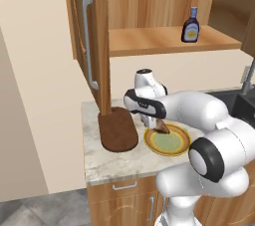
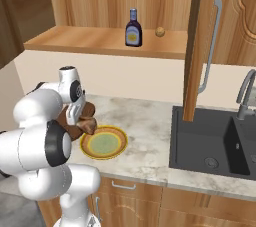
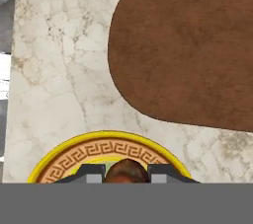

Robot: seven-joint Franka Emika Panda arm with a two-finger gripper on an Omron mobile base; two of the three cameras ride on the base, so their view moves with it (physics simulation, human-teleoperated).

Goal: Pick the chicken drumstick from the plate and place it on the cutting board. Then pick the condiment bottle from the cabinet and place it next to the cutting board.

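Observation:
My gripper [image 1: 158,124] is shut on the golden-brown chicken drumstick [image 1: 162,127], holding it just above the left rim of the yellow plate [image 1: 185,145]. In the hand view the drumstick [image 3: 127,170] sits between the two dark fingertips [image 3: 91,174], over the plate's orange ring [image 3: 64,158]. The dark brown cutting board [image 1: 118,129] lies directly left of the plate, a short way ahead of the hand [image 3: 188,50]. The condiment bottle [image 1: 191,25] stands upright on the open cabinet's shelf [image 1: 149,42], far above the gripper.
The open cabinet door [image 1: 97,36] with its grey bar handle [image 1: 87,41] hangs over the board's far end. A second door [image 2: 197,46] hangs above the dark sink [image 2: 215,141] and faucet [image 2: 245,91] on the right. A tan knob [image 2: 160,32] sits near the bottle [image 2: 133,28].

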